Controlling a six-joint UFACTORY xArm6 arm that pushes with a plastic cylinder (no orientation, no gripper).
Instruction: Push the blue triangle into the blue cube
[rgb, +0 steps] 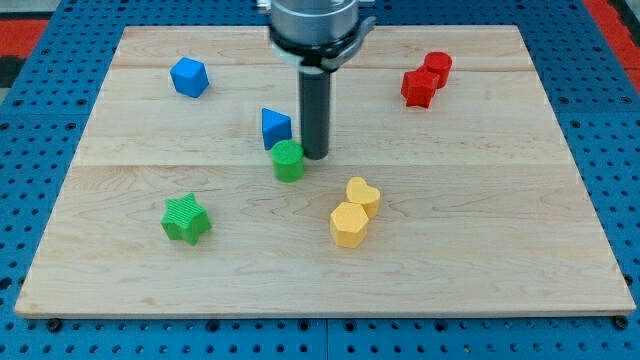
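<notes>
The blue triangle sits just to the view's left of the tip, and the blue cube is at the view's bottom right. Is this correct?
Not quite. The camera view shows the blue cube at the view's top left. The blue triangle does sit just to the view's left of my tip.

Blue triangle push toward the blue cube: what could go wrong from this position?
My tip sits right of the blue triangle, beside the green round block. A leftward push may drag that green block along. The blue cube lies up-left, so a straight sideways shove could slide the triangle past below it.
</notes>
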